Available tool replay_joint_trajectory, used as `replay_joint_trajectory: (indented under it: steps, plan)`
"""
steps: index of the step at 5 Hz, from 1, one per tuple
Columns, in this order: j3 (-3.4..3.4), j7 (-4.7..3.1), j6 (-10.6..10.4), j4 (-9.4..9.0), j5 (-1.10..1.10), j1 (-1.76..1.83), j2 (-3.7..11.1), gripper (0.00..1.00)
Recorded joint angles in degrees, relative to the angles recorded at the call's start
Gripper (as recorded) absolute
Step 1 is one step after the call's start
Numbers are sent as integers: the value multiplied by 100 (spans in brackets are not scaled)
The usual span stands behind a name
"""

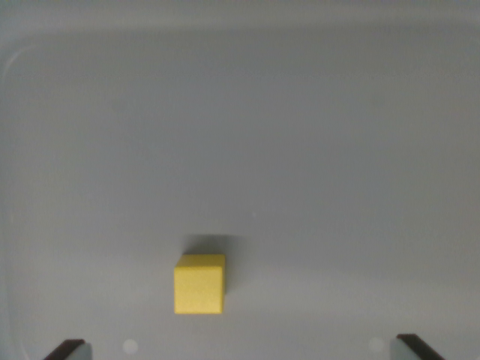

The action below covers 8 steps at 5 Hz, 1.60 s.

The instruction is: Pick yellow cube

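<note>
Yellow cube (199, 284) sits alone on a plain grey desk (300, 150), seen from the wrist camera looking down. It lies in the lower part of the wrist view, a little toward the wrist view's left of centre, resting flat on one face with its top and front faces showing. A soft shadow falls just behind it and along its right side.

At the very bottom edge, two dark fingertips of the pincer (244, 349) poke into the picture, one at the wrist view's left corner (66, 349) and one at the wrist view's right corner (418, 347). They stand far apart (wide open), with nothing between them. The cube is ahead of the fingertips, not touching either one, and closer to the left fingertip.

A faint curved line, perhaps the desk's rounded border, runs along the top and left of the picture.
</note>
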Motion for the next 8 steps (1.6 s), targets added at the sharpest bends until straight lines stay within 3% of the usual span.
replay_joint_trajectory:
  steps: [3, 4, 5, 6, 7, 8]
  plan:
    - [12, 0, -172, -142, 12, 9, 28, 0]
    - [25, -1, -357, -293, 25, 18, 57, 0]
    - [25, -1, -357, -293, 25, 18, 57, 0]
    - [39, -1, -565, -464, 39, 28, 90, 0]
    - [39, -1, -565, -464, 39, 28, 90, 0]
    - [54, -1, -781, -642, 54, 39, 125, 0]
